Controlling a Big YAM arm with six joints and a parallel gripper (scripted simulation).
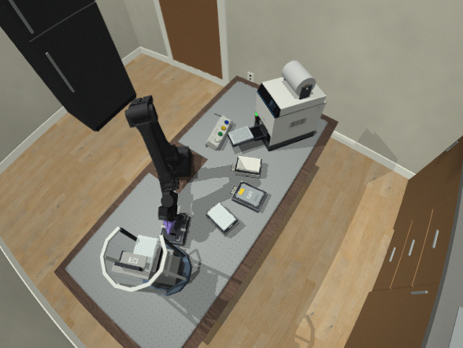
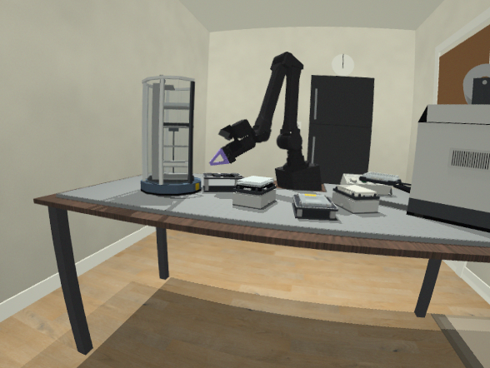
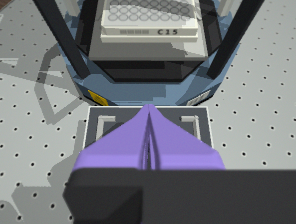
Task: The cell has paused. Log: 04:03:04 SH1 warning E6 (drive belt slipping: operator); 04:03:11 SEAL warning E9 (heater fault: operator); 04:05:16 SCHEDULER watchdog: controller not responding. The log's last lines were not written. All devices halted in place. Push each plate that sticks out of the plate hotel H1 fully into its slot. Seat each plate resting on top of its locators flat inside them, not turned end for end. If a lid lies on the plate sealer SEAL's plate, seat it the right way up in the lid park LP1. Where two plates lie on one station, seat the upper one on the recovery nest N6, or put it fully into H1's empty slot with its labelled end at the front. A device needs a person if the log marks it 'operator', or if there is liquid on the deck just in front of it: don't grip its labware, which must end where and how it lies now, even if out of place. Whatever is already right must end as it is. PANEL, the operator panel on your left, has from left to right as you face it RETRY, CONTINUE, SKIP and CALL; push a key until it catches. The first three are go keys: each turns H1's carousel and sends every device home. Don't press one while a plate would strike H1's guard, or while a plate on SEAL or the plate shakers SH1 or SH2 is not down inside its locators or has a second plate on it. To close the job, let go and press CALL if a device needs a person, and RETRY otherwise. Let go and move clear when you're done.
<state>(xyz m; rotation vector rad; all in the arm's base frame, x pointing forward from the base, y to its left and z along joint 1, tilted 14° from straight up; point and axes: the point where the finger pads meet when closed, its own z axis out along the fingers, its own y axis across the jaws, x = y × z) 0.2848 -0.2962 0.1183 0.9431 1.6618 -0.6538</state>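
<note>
The claw [image 3: 149,109] is pinched together, holding nothing; the plate [image 3: 149,20] sits in its slot at twelve o'clock, short end facing it.

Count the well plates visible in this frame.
4: one in the plate hotel, one on each shaker, one at the sealer. Others may be hidden.
</note>
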